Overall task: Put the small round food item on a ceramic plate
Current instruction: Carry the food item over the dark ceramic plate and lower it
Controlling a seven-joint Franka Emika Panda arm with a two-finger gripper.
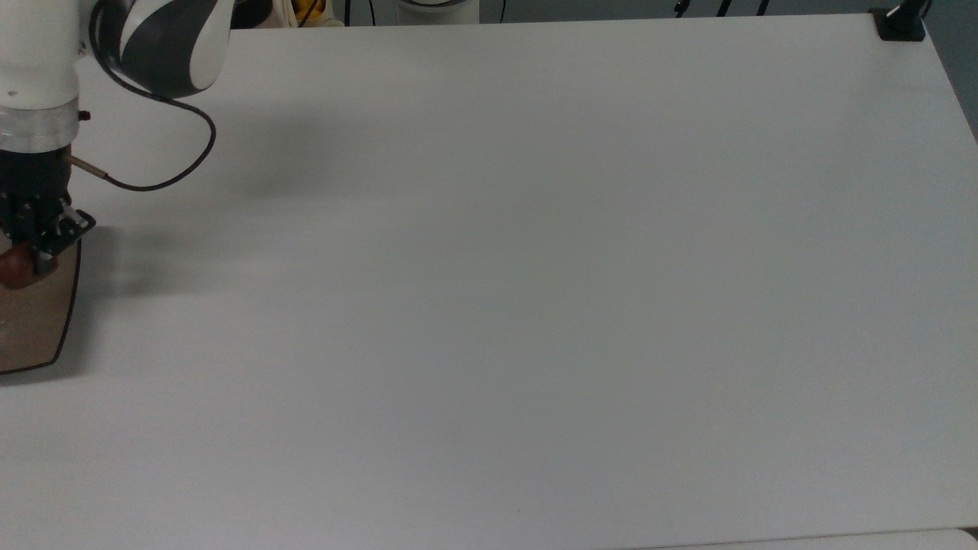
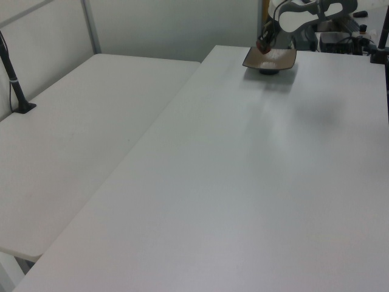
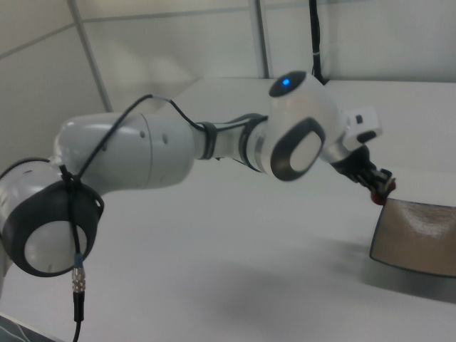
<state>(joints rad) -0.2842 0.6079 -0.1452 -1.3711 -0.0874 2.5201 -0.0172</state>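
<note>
- The gripper sits at the top view's left edge, its fingers clenched on the small round food item, a dark reddish-brown lump
- In the top view the food item lies over the upper part of the ceramic plate, a brown-taupe plate with a thin dark rim (cut off by the top view's left edge)
- In the right view the gripper holds the food item just above the near upper corner of the plate; item and plate are apart, with no contact visible
- In the left view the plate rests at the far end of the white table, with the gripper and the lump above the plate's left side in the left view
- A black cable loops from the arm's wrist over the table in the top view
- The arm stretches across the right view, a blue light glowing on one joint
</note>
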